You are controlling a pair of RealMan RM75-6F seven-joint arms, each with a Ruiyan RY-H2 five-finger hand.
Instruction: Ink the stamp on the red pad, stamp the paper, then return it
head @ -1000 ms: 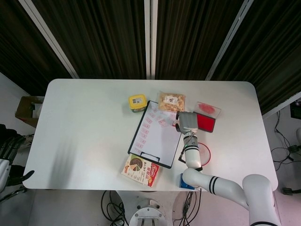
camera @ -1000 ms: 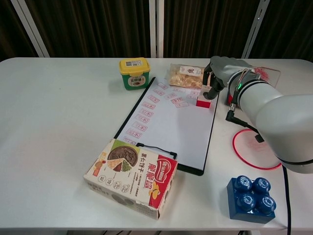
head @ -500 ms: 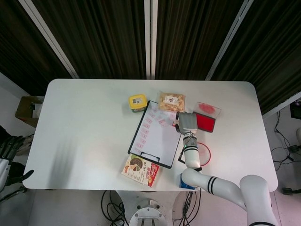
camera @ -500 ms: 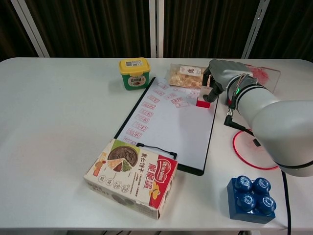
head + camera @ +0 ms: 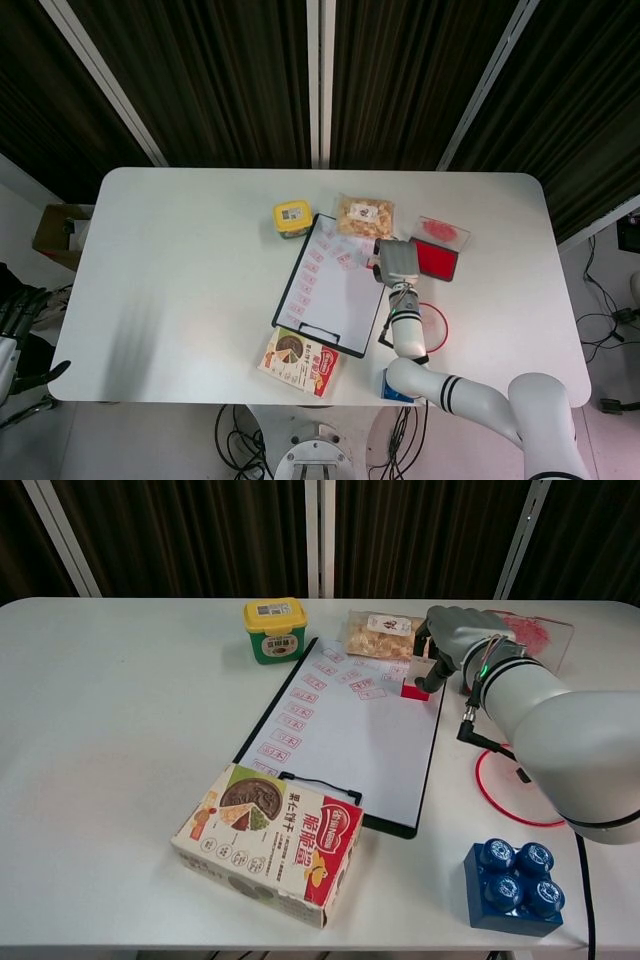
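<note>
Stamp (image 5: 415, 690) sits on the paper (image 5: 355, 735), red block at the sheet's upper right corner, close to the clipboard's right edge. Right hand (image 5: 452, 640) is over it, fingers curled down around its top, gripping it. In the head view the hand (image 5: 398, 262) covers the stamp, so contact only reads from the chest view.

Paper already carries a column of red stamp marks (image 5: 290, 723) down its left side plus a cluster along the top near the stamp. Sheet lies on a black clipboard (image 5: 408, 830), clip end toward the robot.

Red ink pad (image 5: 436, 258) is just right of the hand, partly hidden by it in the chest view. Its clear lid (image 5: 441, 231) lies behind the pad, smeared red.

Red ring (image 5: 539, 824) lies flat on the table right of the clipboard, partly under the right forearm. Blue brick (image 5: 512, 875) stands near the table's front edge, below the ring.

Behind the clipboard: snack bag (image 5: 378, 635) touching the paper's top edge, and a yellow-lidded green tub (image 5: 274, 630) to its left, just beside the clipboard corner. Printed box (image 5: 268, 840) lies at the front, overlapping the clip end of the clipboard.

Left hand (image 5: 22, 335) is off the table at the far left edge of the head view, well apart from everything; dark and mostly cropped, so I cannot tell how its fingers lie.
</note>
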